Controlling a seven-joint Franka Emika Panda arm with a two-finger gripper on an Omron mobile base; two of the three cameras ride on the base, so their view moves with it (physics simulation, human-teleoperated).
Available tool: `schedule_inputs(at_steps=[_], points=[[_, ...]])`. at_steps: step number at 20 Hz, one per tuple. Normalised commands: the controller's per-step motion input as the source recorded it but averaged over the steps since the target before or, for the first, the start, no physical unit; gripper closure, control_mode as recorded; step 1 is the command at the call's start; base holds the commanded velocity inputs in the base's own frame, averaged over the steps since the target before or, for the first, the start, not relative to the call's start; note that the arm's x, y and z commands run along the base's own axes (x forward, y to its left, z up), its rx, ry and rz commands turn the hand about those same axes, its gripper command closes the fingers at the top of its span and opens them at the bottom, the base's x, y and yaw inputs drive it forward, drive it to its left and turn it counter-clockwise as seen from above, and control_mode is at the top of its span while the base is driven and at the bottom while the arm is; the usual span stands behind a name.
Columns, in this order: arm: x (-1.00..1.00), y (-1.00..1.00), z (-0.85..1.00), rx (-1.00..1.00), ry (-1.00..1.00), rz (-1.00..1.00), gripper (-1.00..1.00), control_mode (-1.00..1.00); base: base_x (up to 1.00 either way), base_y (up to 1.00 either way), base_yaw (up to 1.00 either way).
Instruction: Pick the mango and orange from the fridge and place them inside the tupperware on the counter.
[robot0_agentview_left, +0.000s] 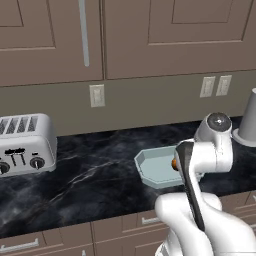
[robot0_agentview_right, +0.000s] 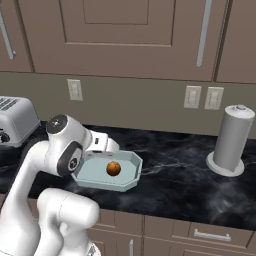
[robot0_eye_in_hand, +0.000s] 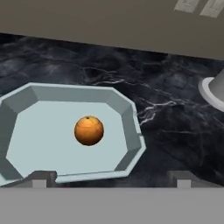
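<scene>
Tupperware (robot0_eye_in_hand: 127, 120): around the middle of the worktop's (robot0_agentview_right: 180, 180) depth.
Contents: the orange (robot0_eye_in_hand: 89, 130), alone on the whitish floor.
Jaws: spread wide, holding nothing, above the tub's near rim.

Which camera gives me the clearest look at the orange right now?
The hand view: the orange sits whole and unobstructed on the floor of the tupperware, large in frame. The right base view also shows it whole but smaller; in the left base view the arm hides all but a sliver.
</scene>
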Motion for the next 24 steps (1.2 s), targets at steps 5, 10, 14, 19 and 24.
schedule_inputs(at_steps=[5,10,14,19,24], points=[[-0.62,0.16,0.74,0.0,0.01,0.04,-1.0,-1.0,0.0,0.0,0.0],[-0.68,0.31,0.18,0.0,0.0,0.08,-1.0,-1.0,0.0,0.0,0.0],[-0.65,0.42,0.0,0.0,0.0,0.08,-1.0,-1.0,0.0,0.0,0.0],[-0.47,0.28,0.01,-0.04,-0.09,0.01,-1.0,-1.0,0.0,0.0,0.0],[-0.07,0.03,0.0,-0.07,-0.06,0.0,-1.0,-1.0,0.0,0.0,0.0]])
